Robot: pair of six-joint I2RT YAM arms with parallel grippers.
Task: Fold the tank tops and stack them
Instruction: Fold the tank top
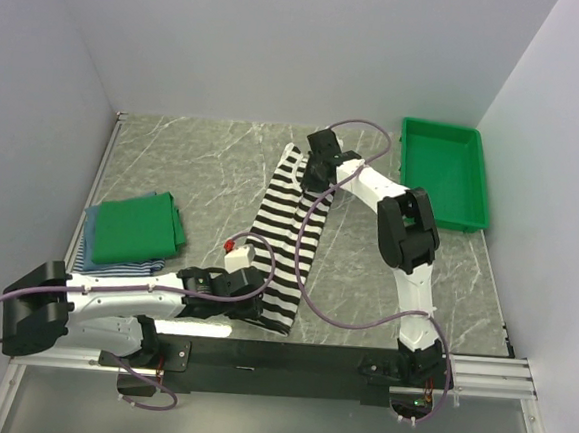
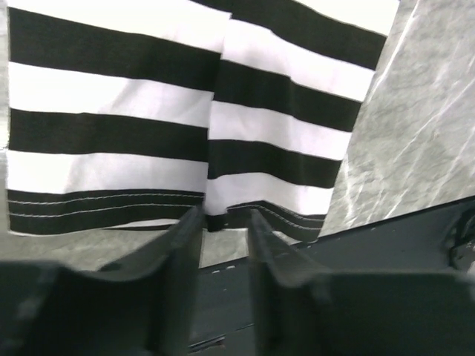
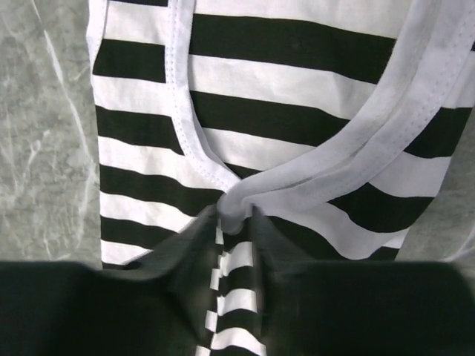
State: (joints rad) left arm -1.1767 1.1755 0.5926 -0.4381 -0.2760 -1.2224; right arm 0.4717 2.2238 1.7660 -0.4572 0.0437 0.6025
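A black-and-white striped tank top (image 1: 286, 236) lies folded lengthwise in a long strip on the marble table. My left gripper (image 1: 261, 293) is at its near hem. In the left wrist view the fingers stand apart (image 2: 225, 215), and the stitched hem (image 2: 104, 204) lies just at their tips. My right gripper (image 1: 318, 179) is at the far strap end. Its jaws are apart (image 3: 236, 211), with the bunched white strap (image 3: 241, 200) lying between the tips. A folded green tank top (image 1: 140, 227) sits on a blue-white striped one (image 1: 91, 258) at the left.
A rigid green bin (image 1: 441, 173) stands at the back right. The black base rail (image 1: 288, 357) runs along the near edge, just below the striped top's hem. White walls close in the left, back and right sides.
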